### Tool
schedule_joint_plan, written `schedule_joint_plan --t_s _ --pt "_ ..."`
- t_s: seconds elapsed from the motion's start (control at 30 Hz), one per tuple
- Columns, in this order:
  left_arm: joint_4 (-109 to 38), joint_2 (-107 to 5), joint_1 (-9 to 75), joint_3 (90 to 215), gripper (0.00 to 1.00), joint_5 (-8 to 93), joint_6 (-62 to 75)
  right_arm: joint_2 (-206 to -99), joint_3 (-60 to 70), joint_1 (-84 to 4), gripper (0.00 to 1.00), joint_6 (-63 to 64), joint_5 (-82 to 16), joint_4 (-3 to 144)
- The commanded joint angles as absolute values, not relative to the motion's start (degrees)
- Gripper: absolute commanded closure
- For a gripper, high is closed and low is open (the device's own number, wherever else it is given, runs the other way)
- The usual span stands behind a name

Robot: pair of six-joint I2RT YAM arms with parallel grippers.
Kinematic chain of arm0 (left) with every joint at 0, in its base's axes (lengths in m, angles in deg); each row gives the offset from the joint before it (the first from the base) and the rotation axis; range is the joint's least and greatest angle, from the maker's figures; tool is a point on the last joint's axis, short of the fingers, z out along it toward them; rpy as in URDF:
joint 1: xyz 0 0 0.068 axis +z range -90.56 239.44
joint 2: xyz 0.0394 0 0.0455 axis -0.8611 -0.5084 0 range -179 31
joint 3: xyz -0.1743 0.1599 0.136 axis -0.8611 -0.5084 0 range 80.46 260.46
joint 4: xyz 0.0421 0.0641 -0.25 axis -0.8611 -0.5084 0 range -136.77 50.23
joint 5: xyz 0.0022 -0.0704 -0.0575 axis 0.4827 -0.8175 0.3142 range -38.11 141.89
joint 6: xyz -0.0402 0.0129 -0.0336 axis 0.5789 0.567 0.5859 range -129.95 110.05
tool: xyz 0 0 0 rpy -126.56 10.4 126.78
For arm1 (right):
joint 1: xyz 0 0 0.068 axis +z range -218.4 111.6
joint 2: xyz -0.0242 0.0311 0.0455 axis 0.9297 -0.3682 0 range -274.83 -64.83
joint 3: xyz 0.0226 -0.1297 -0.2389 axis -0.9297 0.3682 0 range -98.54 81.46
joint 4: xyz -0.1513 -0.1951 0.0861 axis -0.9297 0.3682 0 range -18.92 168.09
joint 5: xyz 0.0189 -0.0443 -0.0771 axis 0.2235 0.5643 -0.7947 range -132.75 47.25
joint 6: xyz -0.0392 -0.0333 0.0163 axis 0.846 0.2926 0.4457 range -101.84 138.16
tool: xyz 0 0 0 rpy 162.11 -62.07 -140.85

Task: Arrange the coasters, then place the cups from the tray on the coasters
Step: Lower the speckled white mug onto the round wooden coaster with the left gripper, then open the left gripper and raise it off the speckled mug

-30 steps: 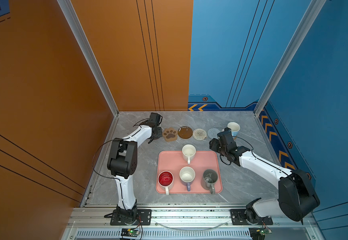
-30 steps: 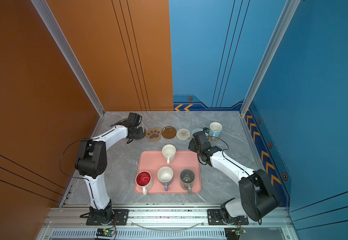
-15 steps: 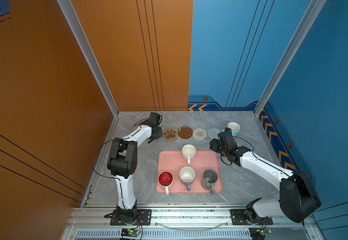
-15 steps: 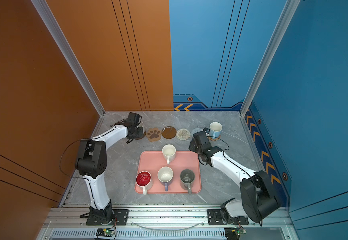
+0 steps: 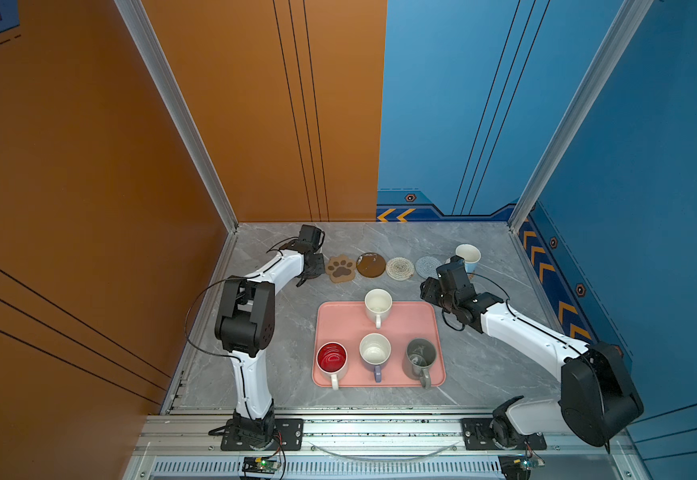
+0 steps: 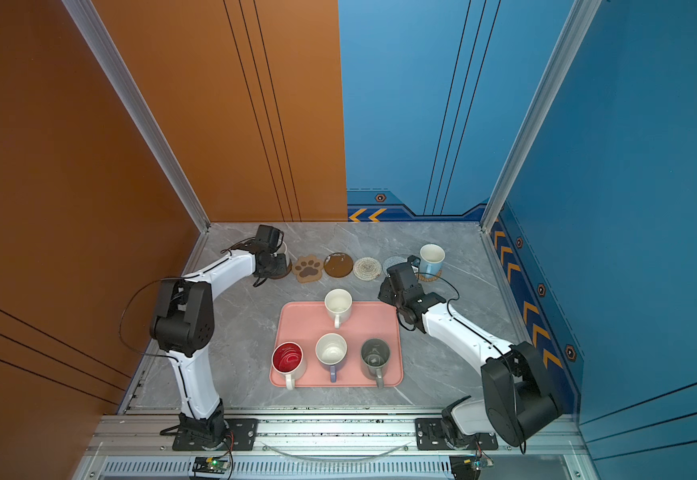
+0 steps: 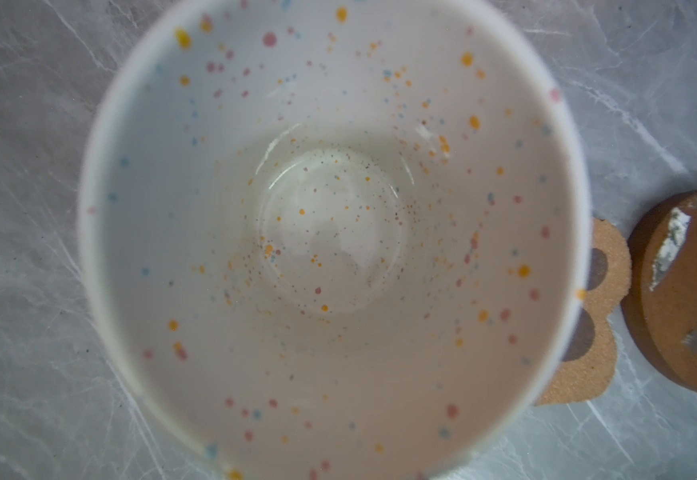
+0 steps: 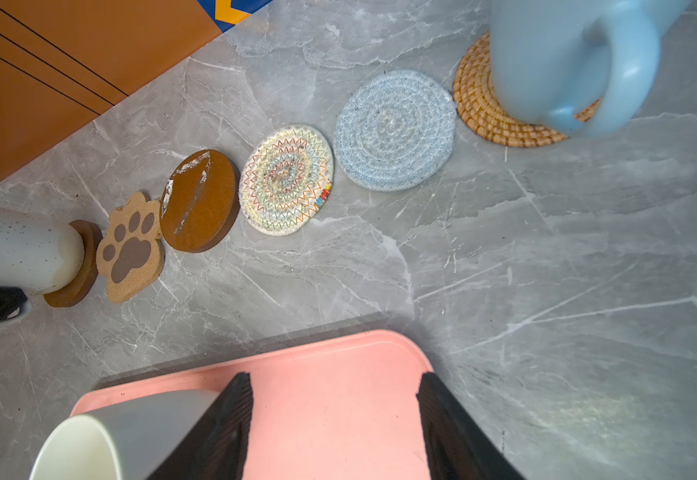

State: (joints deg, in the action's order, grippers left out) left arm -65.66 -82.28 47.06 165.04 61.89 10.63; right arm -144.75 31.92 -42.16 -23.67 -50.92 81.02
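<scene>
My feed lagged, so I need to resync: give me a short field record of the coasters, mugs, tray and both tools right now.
occupied: speckled white mug on end brown disc; light blue mug on rattan coaster
bare: paw-print coaster, second brown disc, cream woven coaster, blue-grey woven coaster
tray: white mug, red-inside mug, lavender mug, grey mug
left tool: at speckled white mug, grip unclear
right tool: open, empty, above tray corner

No words or numbers I can read, orange arrows on the blue wall, tag on the cream coaster too small
</scene>
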Motion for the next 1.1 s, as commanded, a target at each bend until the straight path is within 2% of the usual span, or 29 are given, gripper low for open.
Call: schedule_joint_plan --t_s 0.0,0.67,1.07 --pt "-63.3 -80.4 47.6 165.2 0.90 63.9 10.5 -143.3 31.4 -42.4 0.38 -22.6 -52.0 82.5" --pt "-63.2 -78.1 47.6 162.7 0.60 63.5 10.2 -142.2 31.5 -42.1 0.38 -22.5 -52.0 82.7" --pt "-63.2 -65.9 46.3 156.9 0.57 65.8 12.8 -140.3 32.0 -41.9 0.38 -22.4 -52.2 82.9"
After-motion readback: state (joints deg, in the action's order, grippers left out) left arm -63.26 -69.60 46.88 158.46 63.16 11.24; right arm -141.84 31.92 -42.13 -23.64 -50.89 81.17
